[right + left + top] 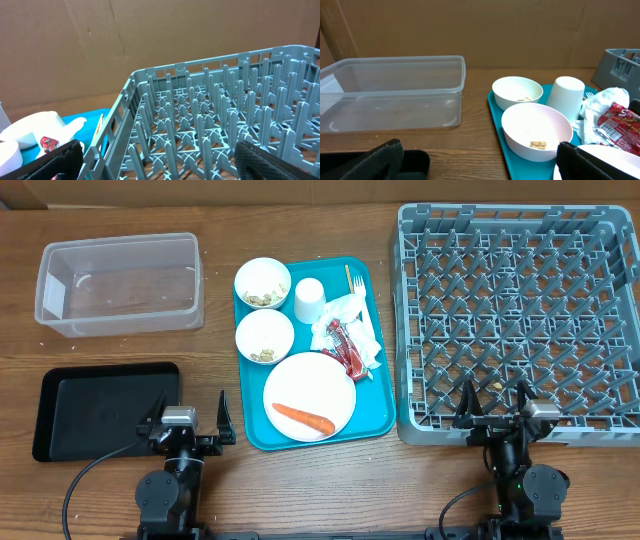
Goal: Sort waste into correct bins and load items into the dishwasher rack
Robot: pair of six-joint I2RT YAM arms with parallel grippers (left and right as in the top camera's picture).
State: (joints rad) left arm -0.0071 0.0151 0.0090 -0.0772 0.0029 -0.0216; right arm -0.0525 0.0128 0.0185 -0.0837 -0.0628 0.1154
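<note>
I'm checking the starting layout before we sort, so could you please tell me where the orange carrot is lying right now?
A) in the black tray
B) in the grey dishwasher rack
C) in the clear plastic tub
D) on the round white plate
D: in the overhead view the carrot lies on the white plate, which sits at the near end of the teal tray.

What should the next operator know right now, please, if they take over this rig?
Left end effector and right end effector: open, empty, at the near table edge.
On the teal tray: plate with carrot, far bowl and near bowl with crumbs, cup, fork, napkins, red wrapper.
Clear tub, black tray, dishwasher rack: nothing put in yet.
To do: all sorting and loading.
</note>
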